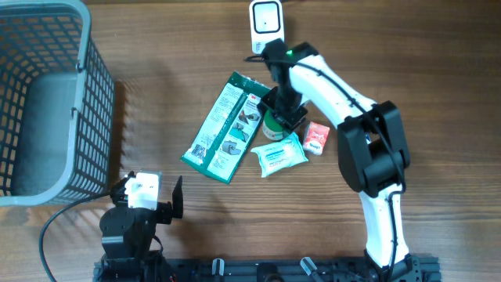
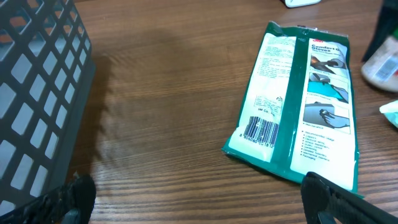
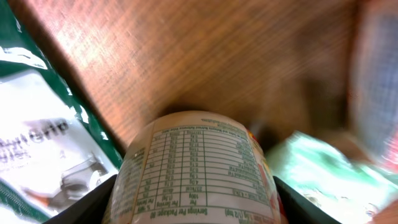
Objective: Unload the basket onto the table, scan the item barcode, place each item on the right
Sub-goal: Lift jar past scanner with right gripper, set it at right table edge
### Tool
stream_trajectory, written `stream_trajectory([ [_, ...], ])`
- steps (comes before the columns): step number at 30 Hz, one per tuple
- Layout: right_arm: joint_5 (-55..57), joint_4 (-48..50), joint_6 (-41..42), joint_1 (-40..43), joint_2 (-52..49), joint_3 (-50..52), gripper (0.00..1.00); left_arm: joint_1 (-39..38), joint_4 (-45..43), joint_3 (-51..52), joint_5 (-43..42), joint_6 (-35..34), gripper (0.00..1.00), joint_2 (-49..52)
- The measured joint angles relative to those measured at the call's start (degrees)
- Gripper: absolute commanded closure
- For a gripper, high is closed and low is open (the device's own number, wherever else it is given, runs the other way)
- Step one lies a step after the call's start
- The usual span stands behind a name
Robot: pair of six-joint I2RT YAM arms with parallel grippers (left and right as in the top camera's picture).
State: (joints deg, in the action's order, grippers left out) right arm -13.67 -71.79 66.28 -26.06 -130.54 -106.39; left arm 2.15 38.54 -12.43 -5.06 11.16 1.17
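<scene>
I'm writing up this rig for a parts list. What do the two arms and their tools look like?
Right arm: white links, bulky black joints, a small green light, and a black right tool. Left arm: black, with a white block, a black cable and a dark-fingered left tool.

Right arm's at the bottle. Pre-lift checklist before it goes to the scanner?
1. Straddle: bottle sits between right gripper fingers: ok.
2. Grip firm: cannot tell; jaws flank it closely.
3. Barcode found: ok; it shows on the bottle's side in the left wrist view.
4. Neighbours clear: cannot tell; green packet and wipes pack lie close.
5. Target: scanner uncovered: ok.
6. Idle arm: left gripper open, empty: ok.
</scene>
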Motion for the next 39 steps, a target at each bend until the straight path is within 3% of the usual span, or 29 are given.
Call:
stream_trajectory([
  [5,-15.19,-10.29,-17.94,4.48,0.0,-9.33,0.48,0.0,0.0,0.0,0.0,0.15,0.0,0.0],
  [9,-26.62,-20.31,-32.41,6.38,0.0,-10.82,0.44,0.0,0.02,0.0,0.0,0.15,0.0,0.0],
  [16,-34.56,-20.2,-42.47,2.8,0.15,-10.82,0.43,0.0,0.02,0.0,0.0,0.15,0.0,0.0],
  [20,-34.07,-20.13,-43.71,-1.42,3.19,-10.82,0.35,0.0,0.02,0.0,0.0,0.15,0.0,0.0],
  [27,-32.17,-20.48,-40.0,-10.12,20.72,-11.06,0.34,0.0,0.02,0.0,0.0,0.15,0.0,0.0],
  [32,-28.79,-20.55,-37.31,-11.15,23.34,-11.19,0.32,0.0,0.02,0.0,0.0,0.17,0.0,0.0],
  [36,-7.34,-20.11,-32.3,-11.26,23.23,-11.19,0.32,0.0,0.02,0.0,0.0,0.17,0.0,0.0],
  [39,11.47,-13.49,-27.76,-10.99,23.23,-11.17,0.32,0.0,0.02,0.0,0.0,0.15,0.0,0.0],
])
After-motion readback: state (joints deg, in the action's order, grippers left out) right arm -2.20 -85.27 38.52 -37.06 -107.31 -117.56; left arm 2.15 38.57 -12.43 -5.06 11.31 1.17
